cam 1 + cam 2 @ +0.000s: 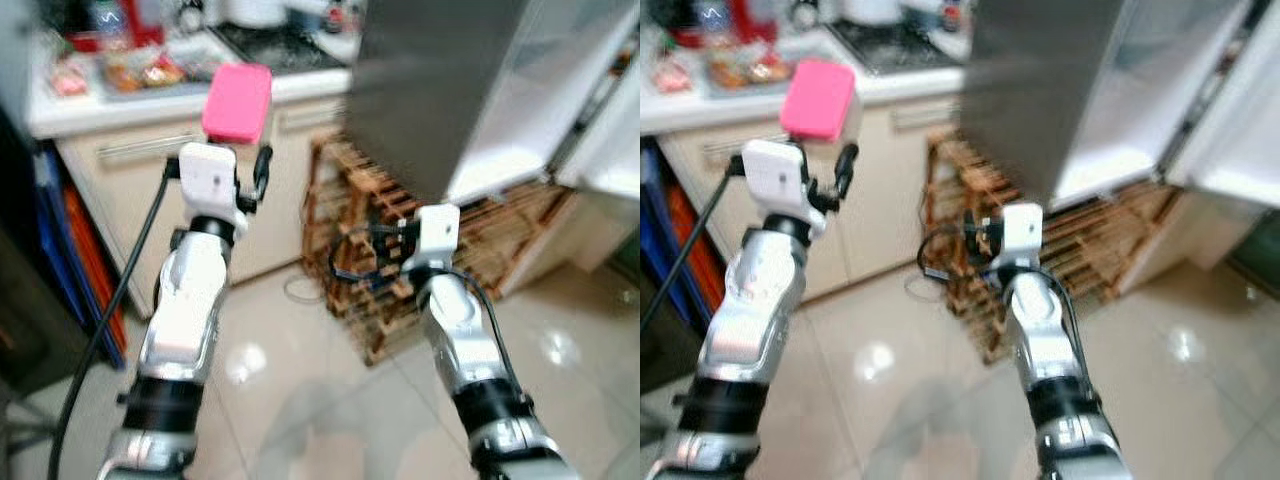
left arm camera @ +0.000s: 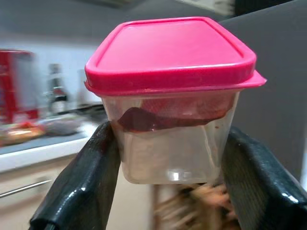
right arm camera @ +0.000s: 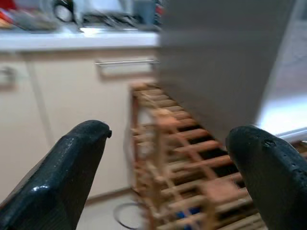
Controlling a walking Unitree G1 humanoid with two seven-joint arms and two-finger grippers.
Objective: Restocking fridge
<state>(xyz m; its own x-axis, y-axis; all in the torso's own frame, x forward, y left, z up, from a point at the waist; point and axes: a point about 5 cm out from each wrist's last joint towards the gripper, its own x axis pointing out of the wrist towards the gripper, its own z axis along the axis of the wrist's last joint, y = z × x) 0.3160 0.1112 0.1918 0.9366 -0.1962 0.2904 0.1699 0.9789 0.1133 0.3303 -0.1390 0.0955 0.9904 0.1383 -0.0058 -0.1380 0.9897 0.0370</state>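
Left gripper (image 2: 168, 158) raised at chest height, fingers (image 2: 81, 187) clamped on both sides of a clear container (image 2: 170, 143) with pink lid (image 1: 238, 102); dark reddish contents inside. Arm extended forward, wrist upright, container held in front of the counter (image 1: 150, 105). Right gripper (image 3: 168, 163) lower, fingers spread wide, empty, aimed at a wooden rack (image 1: 370, 280) beside the open fridge door (image 1: 440, 90). Head views blurred.

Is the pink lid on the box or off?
On. The pink lid sits flat over the clear box, its rim covering the top edge all round, while the left gripper holds the box between its fingers.
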